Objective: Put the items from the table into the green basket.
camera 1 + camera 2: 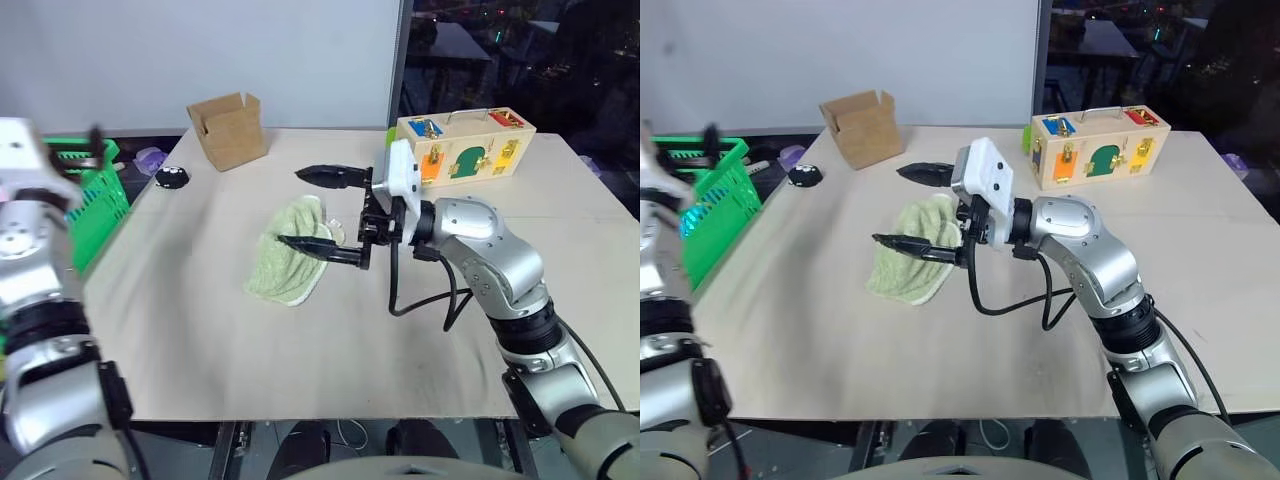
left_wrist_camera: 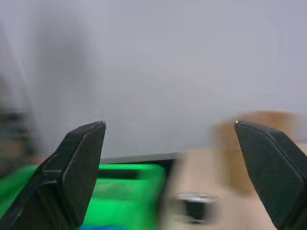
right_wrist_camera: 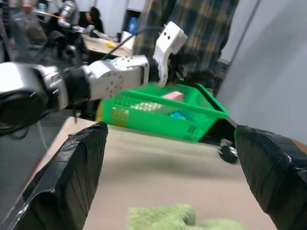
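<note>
A pale green towel point(image 1: 290, 255) lies crumpled on the beige table point(image 1: 200, 330), near its middle. My right gripper point(image 1: 290, 207) hovers high above the towel, pointing left, open, with nothing between its fingers. The green basket point(image 3: 163, 115) stands off the table's left edge. A pink carton point(image 3: 172, 96) and something blue lie inside it. My left gripper point(image 2: 168, 124) is raised over the basket, open and empty.
A small brown cardboard box point(image 1: 230, 130) stands open at the table's far edge. A wooden latch box point(image 1: 465, 145) sits at the far right. A small black object point(image 1: 172, 177) lies near the far left corner. A person in a plaid shirt point(image 3: 201, 28) stands beyond the basket.
</note>
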Available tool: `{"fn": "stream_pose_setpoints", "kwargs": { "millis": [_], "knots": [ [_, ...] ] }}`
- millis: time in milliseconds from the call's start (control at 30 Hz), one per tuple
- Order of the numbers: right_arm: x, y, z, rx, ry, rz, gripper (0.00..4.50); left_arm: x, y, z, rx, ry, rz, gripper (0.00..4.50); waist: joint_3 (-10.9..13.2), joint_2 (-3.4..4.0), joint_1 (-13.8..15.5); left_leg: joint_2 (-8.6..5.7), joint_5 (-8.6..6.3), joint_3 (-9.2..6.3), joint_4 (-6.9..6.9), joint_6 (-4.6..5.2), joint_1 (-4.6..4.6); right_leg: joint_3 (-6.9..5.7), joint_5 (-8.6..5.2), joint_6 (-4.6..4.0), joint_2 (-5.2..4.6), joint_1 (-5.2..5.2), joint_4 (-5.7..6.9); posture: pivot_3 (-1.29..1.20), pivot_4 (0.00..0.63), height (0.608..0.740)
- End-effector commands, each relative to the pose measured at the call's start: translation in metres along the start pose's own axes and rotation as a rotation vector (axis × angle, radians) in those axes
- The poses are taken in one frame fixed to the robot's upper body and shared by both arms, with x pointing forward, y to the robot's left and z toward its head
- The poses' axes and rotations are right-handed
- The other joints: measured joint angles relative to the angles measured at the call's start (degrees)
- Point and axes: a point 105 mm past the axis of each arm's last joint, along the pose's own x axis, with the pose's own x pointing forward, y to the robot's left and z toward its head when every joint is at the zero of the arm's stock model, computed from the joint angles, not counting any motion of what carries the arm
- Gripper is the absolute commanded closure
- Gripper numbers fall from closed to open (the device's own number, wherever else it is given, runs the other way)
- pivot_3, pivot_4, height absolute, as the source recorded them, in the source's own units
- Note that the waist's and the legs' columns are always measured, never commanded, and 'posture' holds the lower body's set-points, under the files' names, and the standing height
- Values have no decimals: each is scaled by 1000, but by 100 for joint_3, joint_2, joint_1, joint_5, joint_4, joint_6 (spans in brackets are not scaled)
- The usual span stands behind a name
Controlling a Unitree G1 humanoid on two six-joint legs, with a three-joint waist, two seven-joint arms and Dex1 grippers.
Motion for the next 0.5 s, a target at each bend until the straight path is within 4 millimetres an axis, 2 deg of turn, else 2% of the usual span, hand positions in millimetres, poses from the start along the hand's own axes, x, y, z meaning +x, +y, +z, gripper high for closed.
{"fn": "stream_pose_setpoints", "kwargs": {
  "millis": [33, 133, 200, 267, 300, 367, 500],
  "knots": [
    [-19, -18, 0, -33, 27, -142, 0, 1, -45, 23, -73, -71, -165, 33, 0, -1, -34, 3, 0, -1, -1, 0, -1, 0, 0, -1, 1, -1, -1, -19, 0, 740],
    [-46, -32, -15, -28, 105, -295, 0, -11, -102, 29, -214, -73, -359, 33, -1, -1, -98, 3, -1, -1, -1, 1, -7, 2, 1, -1, 1, -6, -3, -34, 0, 740],
    [-61, -37, -20, -17, 140, -361, 0, -22, -128, 34, -276, -68, -454, 33, 1, 1, -110, -5, -2, 1, 1, 3, -12, 3, 0, -1, -10, -5, -6, -34, 0, 740],
    [-96, -38, -35, -15, 248, -475, 0, -51, -172, 28, -334, 18, -644, 33, 0, 4, -147, -7, -2, 2, 1, 3, -12, 7, 1, -1, -10, -6, -6, -63, 0, 740],
    [-111, -37, -41, -15, 297, -512, 0, -65, -186, 25, -356, 61, -711, 33, -5, 11, -154, -6, -3, 3, 2, 5, -11, 8, 0, -1, -10, -3, -7, -75, 0, 740],
    [-131, -31, -47, -8, 359, -550, 0, -86, -198, 18, -344, 119, -805, 33, 0, 32, -163, -8, -14, 19, 5, 23, -8, 21, -3, 2, -17, 2, -11, -75, 0, 740],
    [-174, -21, -56, 30, 469, -652, 0, -120, -198, 5, -360, 234, -890, 33, 18, 62, -285, 16, -16, 49, 5, 27, 11, 49, -5, 2, 12, 2, -7, -84, 0, 740]
  ]
}}
